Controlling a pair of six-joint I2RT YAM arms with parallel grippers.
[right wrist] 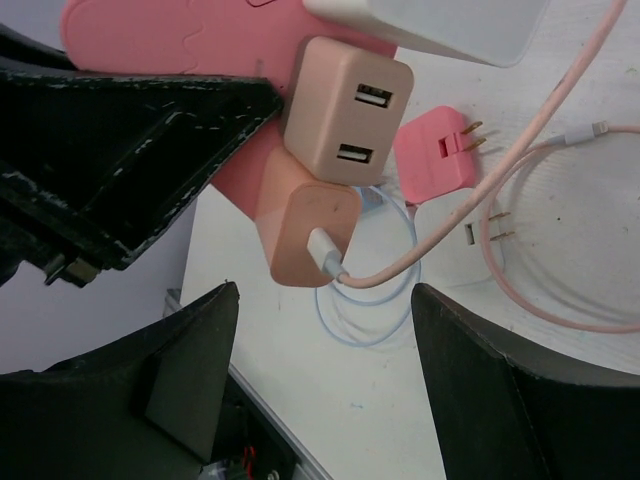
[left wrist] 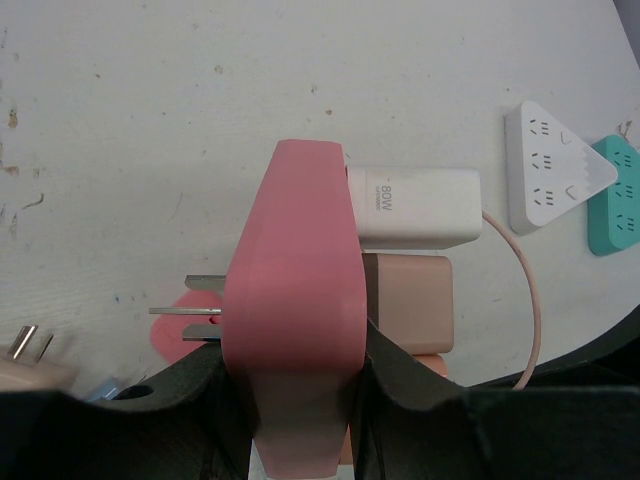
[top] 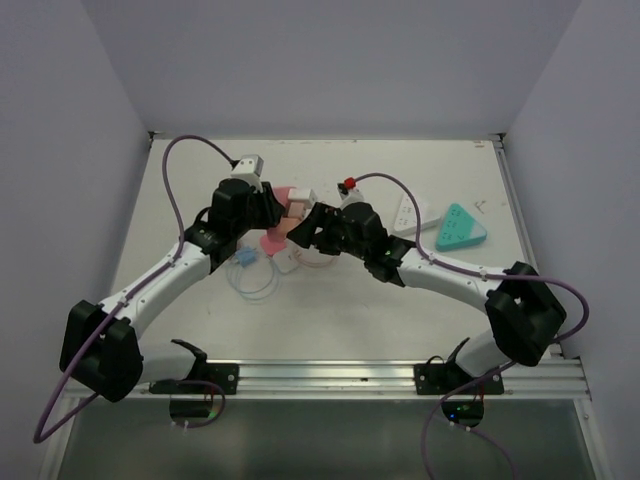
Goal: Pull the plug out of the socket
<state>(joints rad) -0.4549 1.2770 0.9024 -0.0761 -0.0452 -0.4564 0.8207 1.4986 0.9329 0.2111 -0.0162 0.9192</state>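
My left gripper (left wrist: 295, 372) is shut on the pink socket block (left wrist: 295, 290) and holds it above the table. Three plugs sit in its side: a white 80W charger (left wrist: 415, 208), a tan two-port USB charger (right wrist: 345, 105) and a peach charger (right wrist: 305, 230) with a pink cable (right wrist: 400, 268). My right gripper (right wrist: 325, 320) is open and empty. The peach charger hangs just ahead of its fingertips, untouched. In the top view both grippers, left (top: 268, 212) and right (top: 312, 228), meet at the socket (top: 285, 197) at mid table.
A pink plug (right wrist: 435, 155) and a white plug (right wrist: 470, 245) lie on the table below, with a blue cable loop (right wrist: 372, 305) and pink cable coils. A white triangular power strip (top: 415, 215) and a teal one (top: 460, 228) lie to the right.
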